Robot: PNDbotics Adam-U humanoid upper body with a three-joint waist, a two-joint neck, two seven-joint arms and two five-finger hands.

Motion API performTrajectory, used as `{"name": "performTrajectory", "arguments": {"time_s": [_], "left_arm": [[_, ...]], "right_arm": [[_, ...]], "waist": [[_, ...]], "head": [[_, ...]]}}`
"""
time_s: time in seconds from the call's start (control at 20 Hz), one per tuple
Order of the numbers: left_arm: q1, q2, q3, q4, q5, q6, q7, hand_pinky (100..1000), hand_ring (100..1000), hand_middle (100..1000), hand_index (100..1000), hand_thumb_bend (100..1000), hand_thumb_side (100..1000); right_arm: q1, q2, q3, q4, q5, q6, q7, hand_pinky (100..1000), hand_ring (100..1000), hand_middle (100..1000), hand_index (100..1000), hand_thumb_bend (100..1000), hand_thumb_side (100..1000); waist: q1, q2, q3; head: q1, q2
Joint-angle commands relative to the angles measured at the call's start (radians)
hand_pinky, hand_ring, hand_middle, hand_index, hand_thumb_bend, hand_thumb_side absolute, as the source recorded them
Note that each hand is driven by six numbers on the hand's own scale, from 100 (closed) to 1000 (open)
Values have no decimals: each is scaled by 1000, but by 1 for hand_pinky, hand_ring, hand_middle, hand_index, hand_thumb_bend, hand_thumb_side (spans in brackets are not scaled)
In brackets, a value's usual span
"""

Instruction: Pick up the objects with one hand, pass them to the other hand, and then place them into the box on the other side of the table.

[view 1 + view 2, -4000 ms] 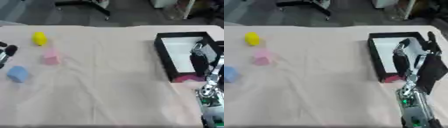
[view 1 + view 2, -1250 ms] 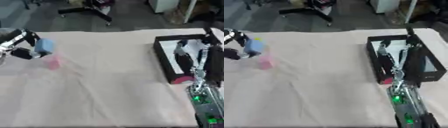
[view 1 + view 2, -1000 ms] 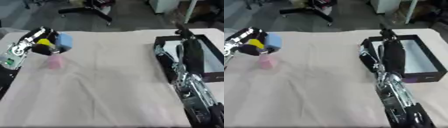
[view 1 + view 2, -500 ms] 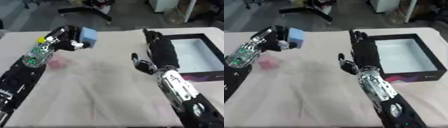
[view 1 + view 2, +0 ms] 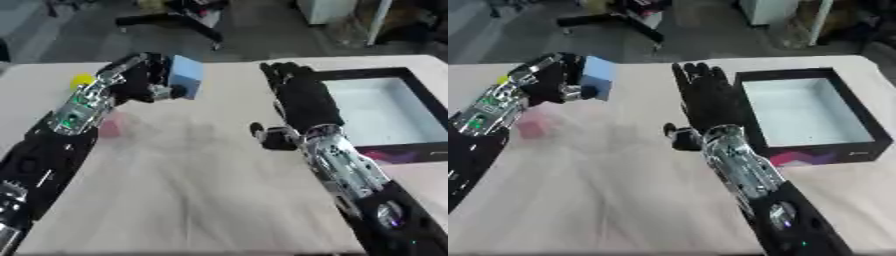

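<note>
Pink block [image 5: 110, 129] lies beside left arm [image 5: 61, 131].

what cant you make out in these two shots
- Small yellow object: left eye view, mostly behind the left robot hand gripping the light blue block.
- Pink block: blurred, shape unclear.
- Black box: near inner wall unseen; the open right robot hand overlaps its left rim.

Pale cloth [image 5: 201, 195] covers the table; black chair legs [image 5: 188, 17] stand on grey floor behind, w/ white cabinet [image 5: 765, 10] nearby.
</note>
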Motion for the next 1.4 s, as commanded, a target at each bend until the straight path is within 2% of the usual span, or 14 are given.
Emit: {"name": "performTrajectory", "arguments": {"time_s": [0.05, 0.75, 0.95, 1.4], "left_arm": [[-18, 4, -6, -25, 25, 19, -26, 614, 515, 408, 477, 561, 178], [-36, -83, -26, -23, 38, 56, -51, 611, 513, 406, 475, 556, 172], [-46, -111, -20, -14, 23, 57, -43, 611, 513, 408, 477, 554, 173], [-52, -143, -7, -27, 15, 50, -32, 610, 512, 407, 476, 553, 175]], "right_arm": [[-23, -4, 2, -22, 22, -10, 0, 942, 926, 897, 1000, 474, 329], [-64, 29, 39, -14, 54, -60, 19, 992, 913, 886, 1000, 431, 298], [-72, 38, 46, -14, 50, -65, 20, 995, 911, 882, 998, 394, 294], [-88, 55, 67, 7, 16, -60, 18, 974, 907, 876, 996, 376, 315]], "waist": [[0, -10, 1], [-2, -6, -4], [-3, -4, -5], [-8, -1, -1]], "head": [[0, -2], [2, -2], [2, -2], [-2, -2]]}}
